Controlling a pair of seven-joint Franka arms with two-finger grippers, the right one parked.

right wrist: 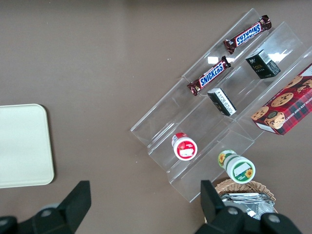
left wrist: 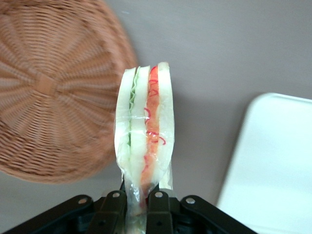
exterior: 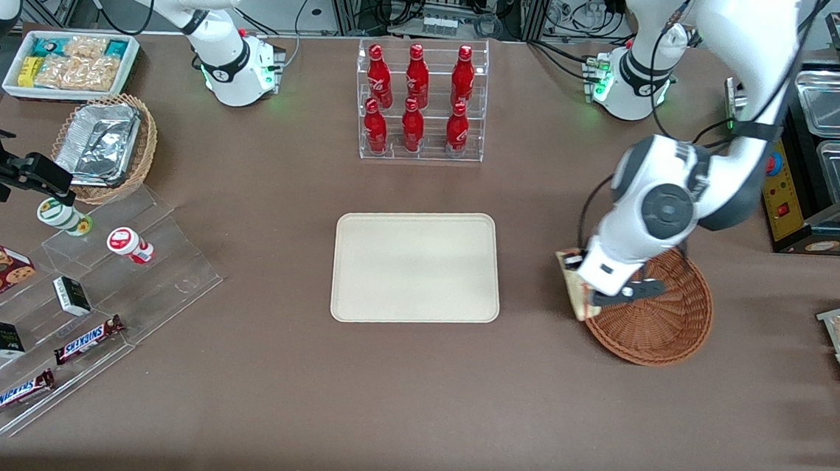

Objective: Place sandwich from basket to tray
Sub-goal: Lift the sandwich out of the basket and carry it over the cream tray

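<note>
1. Hand (left wrist: 137,204) clamped on the wrapped tip of the sandwich (left wrist: 145,129), held clear above the worktop (exterior: 248,371) beside the basket (exterior: 669,319) rim, on the tray (exterior: 418,265) side.
2. Handling, judged: light, soft bread in slick film; squeezes easily and could slip. The wrapped tip is a fair hold if the grip stays gentle.
3. Count, near to far: one sandwich, one basket, apparently empty, one bare tray, six red bottles (exterior: 416,98).
</note>
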